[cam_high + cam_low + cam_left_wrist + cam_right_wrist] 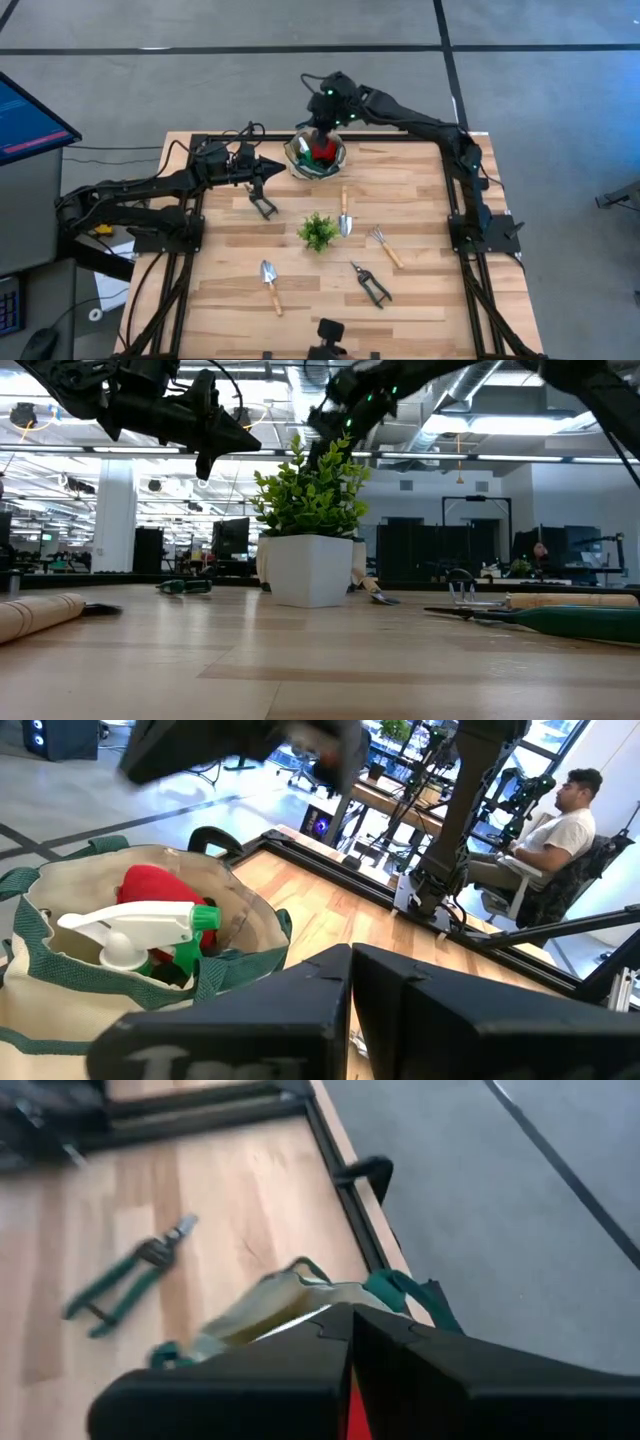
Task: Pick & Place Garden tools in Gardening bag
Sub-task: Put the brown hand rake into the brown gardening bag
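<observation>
The gardening bag [316,155] stands at the table's far edge. In it lie a red glove [150,885] and a green spray bottle with a white head [140,932]. My right gripper [325,122] hangs shut above the bag's mouth, with nothing between its fingers [350,1320]. My left gripper [272,168] is shut and level, just left of the bag and apart from it [352,965]. Flat on the table lie green-handled shears [263,206], two trowels [345,215] [270,285], a rake [385,246] and green-handled pruning shears [371,285].
A small leafy plant in a white pot [318,232] stands mid-table among the tools and fills the middle of the low view [310,560]. A black frame rail [400,140] runs along the far edge behind the bag. A seated person [545,835] shows beyond the table.
</observation>
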Tool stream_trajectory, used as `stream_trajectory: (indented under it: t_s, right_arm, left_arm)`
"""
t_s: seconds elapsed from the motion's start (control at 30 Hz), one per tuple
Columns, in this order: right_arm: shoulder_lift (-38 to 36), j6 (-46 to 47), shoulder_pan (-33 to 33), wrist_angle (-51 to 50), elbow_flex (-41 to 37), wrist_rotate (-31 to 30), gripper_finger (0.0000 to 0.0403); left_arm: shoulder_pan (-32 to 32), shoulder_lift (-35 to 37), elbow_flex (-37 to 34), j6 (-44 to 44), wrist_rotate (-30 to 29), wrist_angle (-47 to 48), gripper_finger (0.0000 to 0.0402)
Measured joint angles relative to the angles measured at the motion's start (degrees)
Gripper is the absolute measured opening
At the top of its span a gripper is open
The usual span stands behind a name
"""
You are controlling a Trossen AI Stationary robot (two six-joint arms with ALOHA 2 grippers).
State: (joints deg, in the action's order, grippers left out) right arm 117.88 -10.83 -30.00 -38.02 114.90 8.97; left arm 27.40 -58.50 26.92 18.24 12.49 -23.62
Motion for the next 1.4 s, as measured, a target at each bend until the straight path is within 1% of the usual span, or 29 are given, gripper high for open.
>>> stream_trajectory:
  t_s: [0.23,0.47,0.57,0.63,0.83,1.1,1.27,1.4]
  right_arm:
    - [-7.30,1.70,1.94,-4.85,0.07,-0.07,0.0000]
    - [-11.11,1.73,4.46,-9.20,-0.75,-0.04,0.0000]
    - [-12.31,1.90,4.49,-9.46,-5.00,-0.04,0.0000]
    - [-13.48,2.10,4.48,-9.27,-9.16,-0.04,0.0000]
    - [-18.10,3.67,5.29,-3.18,-22.45,-0.04,0.0000]
    - [-26.17,6.38,5.52,-1.74,-32.21,-0.07,0.0000]
    - [-30.39,10.24,6.18,-0.71,-38.67,-0.03,0.0000]
    - [-33.27,13.78,7.18,3.84,-44.28,-0.07,0.0000]
  left_arm:
    - [0.00,0.00,0.00,0.00,0.01,0.00,0.0002]
    - [0.00,0.02,0.00,0.00,0.00,0.04,0.0002]
    - [0.00,0.02,0.00,-1.39,0.02,0.35,0.0002]
    - [0.00,0.04,-0.02,-1.81,0.01,0.83,0.0002]
    - [0.00,0.04,-0.02,-1.77,0.02,1.77,0.0002]
    - [0.00,0.04,-0.02,-1.75,0.02,1.80,0.0002]
    - [-0.01,0.04,-0.02,-1.75,0.02,1.80,0.0002]
    - [0.00,0.04,-0.04,-1.72,0.96,1.81,0.0002]
